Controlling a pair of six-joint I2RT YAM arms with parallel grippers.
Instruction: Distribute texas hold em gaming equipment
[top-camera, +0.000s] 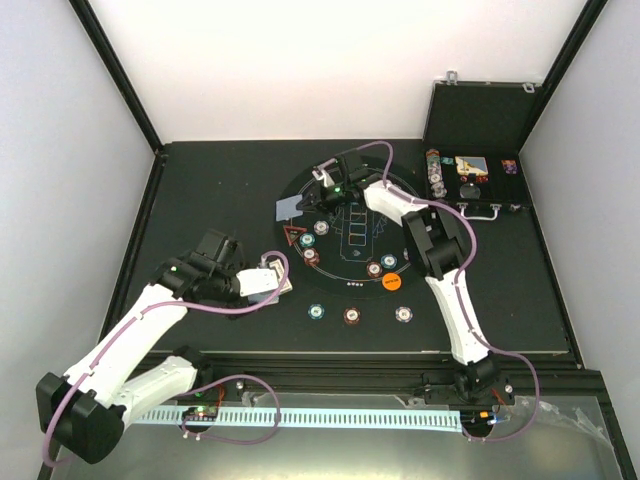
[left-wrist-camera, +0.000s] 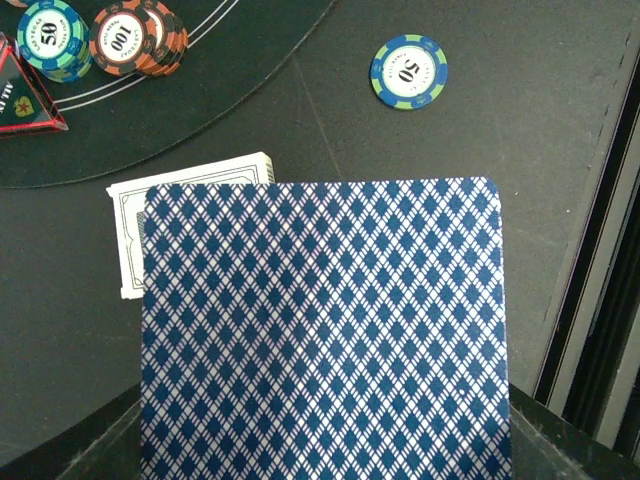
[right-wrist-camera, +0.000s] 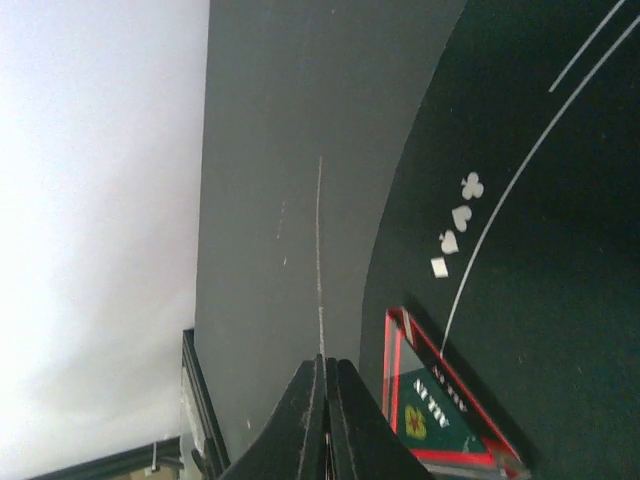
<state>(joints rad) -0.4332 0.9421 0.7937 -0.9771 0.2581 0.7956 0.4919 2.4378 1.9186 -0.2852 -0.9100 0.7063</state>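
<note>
My left gripper (top-camera: 266, 281) holds a blue-patterned playing card (left-wrist-camera: 325, 330) flat just above the deck (left-wrist-camera: 190, 190), left of the round black mat (top-camera: 350, 205); the card hides its fingers in the left wrist view. My right gripper (right-wrist-camera: 326, 365) is shut on another card, seen edge-on (right-wrist-camera: 320, 260), at the mat's far left edge, where the top view shows this card (top-camera: 290, 210). A red triangle (right-wrist-camera: 440, 410) lies just beside it. Several chips lie on and near the mat, such as a 50 chip (left-wrist-camera: 408, 72) and a stack (left-wrist-camera: 135, 38). An orange button (top-camera: 390, 282) lies on the mat.
An open black case (top-camera: 470, 125) with more chips and pieces stands at the back right. Three chips (top-camera: 352, 316) lie in a row in front of the mat. The table's front rail (top-camera: 350, 355) runs near the arm bases.
</note>
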